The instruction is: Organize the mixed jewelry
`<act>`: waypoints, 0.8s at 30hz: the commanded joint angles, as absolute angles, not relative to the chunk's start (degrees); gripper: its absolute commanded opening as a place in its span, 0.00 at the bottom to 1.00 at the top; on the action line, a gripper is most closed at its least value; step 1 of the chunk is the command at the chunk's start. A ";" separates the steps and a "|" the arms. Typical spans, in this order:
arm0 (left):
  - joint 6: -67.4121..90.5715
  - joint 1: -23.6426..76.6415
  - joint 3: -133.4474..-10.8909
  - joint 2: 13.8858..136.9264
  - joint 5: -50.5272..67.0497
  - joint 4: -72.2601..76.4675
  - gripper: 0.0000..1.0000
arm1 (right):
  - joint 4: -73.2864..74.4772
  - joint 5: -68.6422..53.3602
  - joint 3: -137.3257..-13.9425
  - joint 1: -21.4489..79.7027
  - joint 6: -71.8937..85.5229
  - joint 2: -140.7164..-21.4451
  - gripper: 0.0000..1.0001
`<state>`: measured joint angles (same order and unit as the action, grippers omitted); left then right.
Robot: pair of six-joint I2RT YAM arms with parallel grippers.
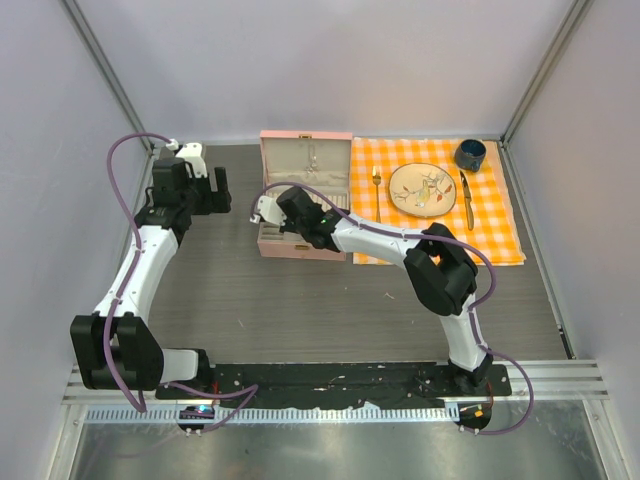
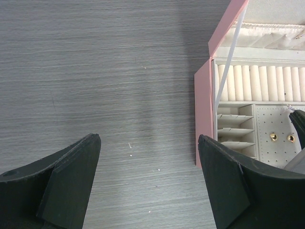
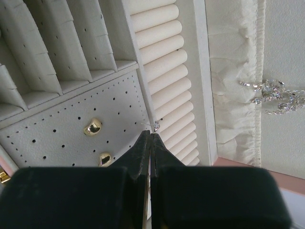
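- Earring (image 3: 155,125) sat at the tips of the closed right gripper (image 3: 150,137), apparently pinched, post crosswise, just above the holed panel (image 3: 57,138).
- Left gripper (image 2: 148,143) hung wide open, empty, farther off.

Left flank: you have bare bench (image 1: 230,290) running up to the side wall of the pink case (image 2: 205,109); the left gripper (image 2: 148,143) hangs over it, jaws wide apart.
Rear: the case lid (image 1: 305,150) stands upright and walls off any reach from behind; a white strap (image 2: 228,57) crosses the left corner.
Inside the case: the right gripper (image 3: 150,136), pinched closed, sits over the perforated panel (image 3: 62,129), just beside the ring rolls (image 3: 162,71); two gold studs (image 3: 93,127) poke up near it.
Right flank: the right arm (image 1: 380,238) crosses the case's right edge near the front.
Far right: the checked cloth (image 1: 500,225) is crowded with plate (image 1: 422,190), fork (image 1: 377,190), knife (image 1: 467,200) and cup (image 1: 470,154).
Front: open bench lies between the case and the arm bases.
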<state>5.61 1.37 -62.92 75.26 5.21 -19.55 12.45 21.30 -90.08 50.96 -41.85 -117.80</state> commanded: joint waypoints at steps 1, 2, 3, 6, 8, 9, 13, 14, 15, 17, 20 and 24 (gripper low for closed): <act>5.98 0.79 -62.67 74.44 5.98 -17.40 0.88 | 11.25 20.92 -90.26 51.50 -40.87 -117.68 0.01; 5.98 0.79 -62.67 74.44 5.98 -17.32 0.88 | 11.16 20.83 -90.26 51.42 -40.87 -117.77 0.01; 5.98 0.79 -62.67 74.44 5.98 -17.31 0.88 | 11.16 20.74 -90.26 51.42 -40.78 -117.69 0.01; 5.98 0.70 -62.67 74.44 6.06 -17.23 0.88 | 11.16 20.83 -90.18 51.42 -40.78 -117.86 0.01; 6.06 0.62 -62.67 74.53 5.98 -17.31 0.88 | 11.16 20.74 -90.26 51.42 -40.69 -117.86 0.01; 6.06 0.62 -62.67 74.44 6.06 -17.23 0.88 | 11.16 20.66 -90.18 51.42 -40.69 -118.04 0.01; 6.06 0.53 -62.67 74.44 6.15 -17.31 0.88 | 11.16 20.57 -90.00 51.42 -40.61 -118.12 0.01; 6.06 0.53 -62.67 74.53 6.15 -17.31 0.88 | 11.16 20.65 -90.09 51.59 -40.61 -118.12 0.01; 6.06 0.53 -62.67 74.44 6.15 -17.31 0.88 | 11.25 20.65 -90.09 51.59 -40.61 -118.21 0.01; 6.06 0.53 -62.67 74.44 6.15 -17.31 0.88 | 11.16 20.74 -89.83 51.50 -40.69 -118.21 0.01; 6.06 0.44 -62.67 74.44 6.24 -17.40 0.88 | 11.16 20.92 -89.56 51.50 -40.87 -118.21 0.01; 6.15 0.44 -62.67 74.44 6.24 -17.40 0.88 | 10.99 20.92 -89.30 51.59 -40.96 -118.21 0.01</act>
